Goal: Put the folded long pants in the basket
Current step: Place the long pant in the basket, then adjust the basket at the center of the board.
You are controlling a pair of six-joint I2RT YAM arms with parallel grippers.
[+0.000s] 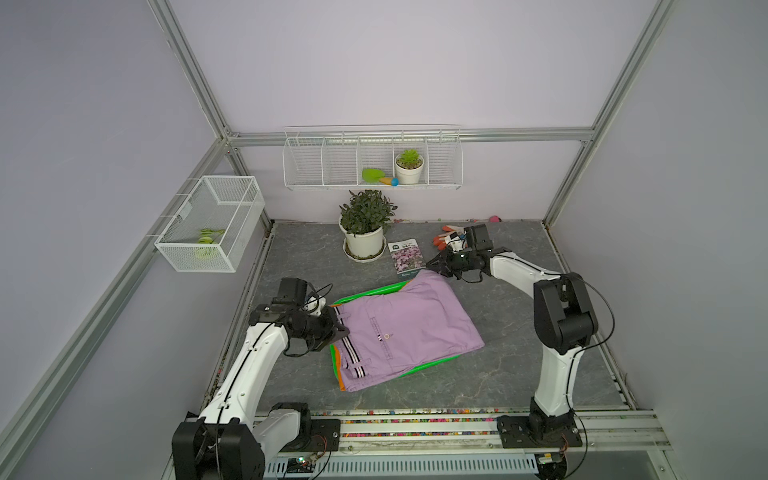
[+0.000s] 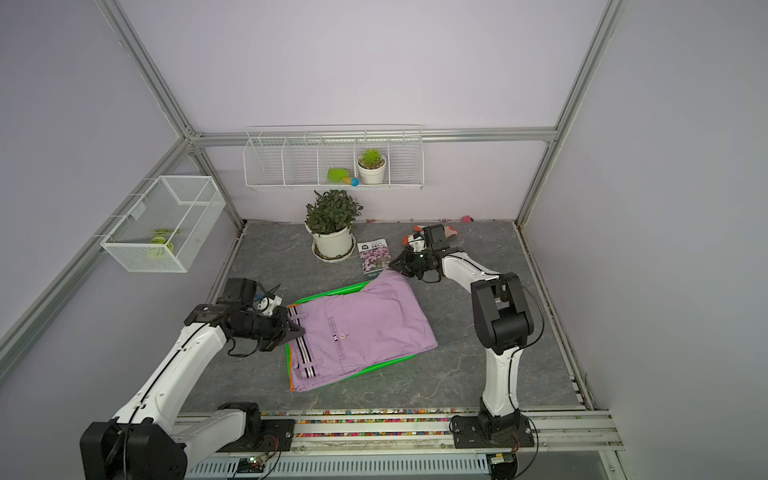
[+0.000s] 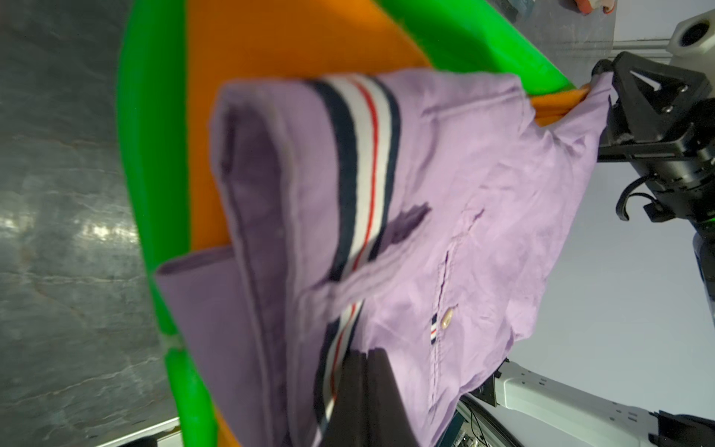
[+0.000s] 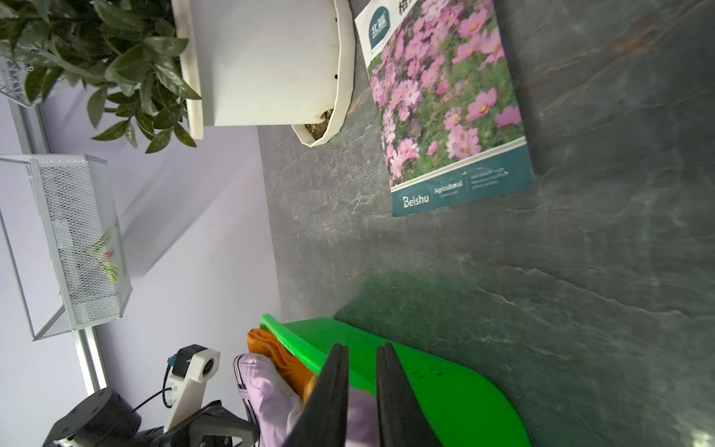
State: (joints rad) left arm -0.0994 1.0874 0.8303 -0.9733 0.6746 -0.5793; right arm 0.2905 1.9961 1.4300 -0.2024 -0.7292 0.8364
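– While the right gripper holds the lilac pants (image 1: 409, 328) over the basket (image 1: 370, 291), you have one thing to get right: the lay-down. Findings: the left gripper (image 1: 338, 328) is pressed together above the striped waistband, at the basket's end nearest that arm. The right gripper (image 1: 434, 262) is pinching the leg corner just beyond the basket's far corner.

– Is the pair inside the basket?

– Not squarely. It lies askew across the basket, on top of the orange pants (image 3: 290, 38). It overhangs the rim on the far side and on the right arm's side.

– What do you want corrected?

– In my judgement, turn the pair as one sheet until its long edges run with the basket's walls, then lower the held corner. Let go only once the cloth rests inside the rim. If you release it early, the fold may slide open. Mind the waistband, which could catch on the rim. Whatever lies under the orange pants is hidden, so I cannot report on it.
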